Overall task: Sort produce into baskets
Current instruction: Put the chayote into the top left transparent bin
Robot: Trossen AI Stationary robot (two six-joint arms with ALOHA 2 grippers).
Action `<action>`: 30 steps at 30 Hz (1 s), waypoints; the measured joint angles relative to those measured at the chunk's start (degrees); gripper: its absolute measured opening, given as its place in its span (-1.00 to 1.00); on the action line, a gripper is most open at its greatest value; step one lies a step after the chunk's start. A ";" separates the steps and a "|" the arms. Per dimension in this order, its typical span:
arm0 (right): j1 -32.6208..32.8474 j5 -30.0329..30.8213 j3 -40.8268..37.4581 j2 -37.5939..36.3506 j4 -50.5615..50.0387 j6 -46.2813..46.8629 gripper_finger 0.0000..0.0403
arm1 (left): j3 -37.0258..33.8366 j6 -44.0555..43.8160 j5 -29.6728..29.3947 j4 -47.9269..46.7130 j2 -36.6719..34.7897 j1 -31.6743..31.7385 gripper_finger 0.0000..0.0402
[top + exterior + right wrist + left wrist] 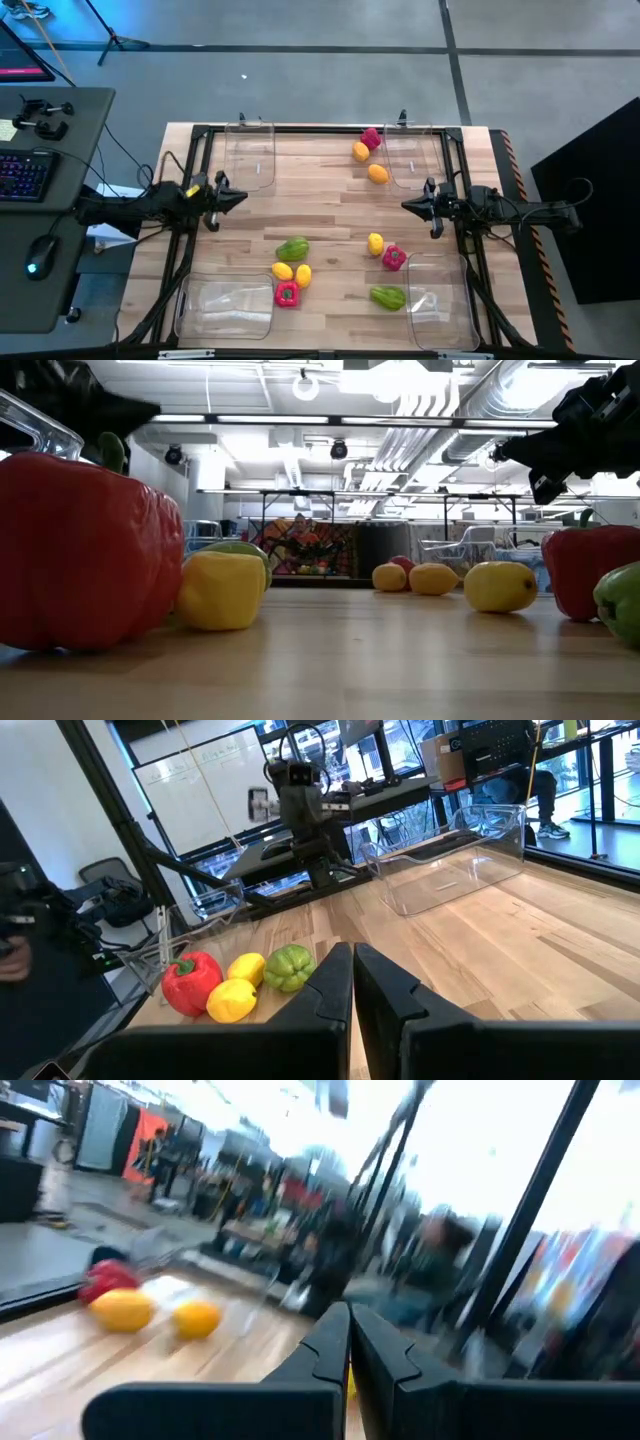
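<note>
Toy produce lies in three groups on the wooden table. A green piece, two yellow ones and a red pepper sit near the middle. A yellow one, a red pepper and a green piece lie to the right. A red one and two orange ones lie at the far side. Clear baskets stand at the corners. My left gripper is shut at the left side. My right gripper is shut at the right side. Both hang above the table, pointing inward, with nothing between their fingers.
A black frame runs around the table's edges. The wooden middle strip between the two grippers is bare. In the right wrist view the left arm stands beyond the far-left basket. A desk with a keyboard stands left of the table.
</note>
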 joint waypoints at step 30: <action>-0.01 0.00 0.00 0.02 0.00 -0.02 -0.98 | 73.63 0.28 11.21 -51.45 71.46 0.66 0.22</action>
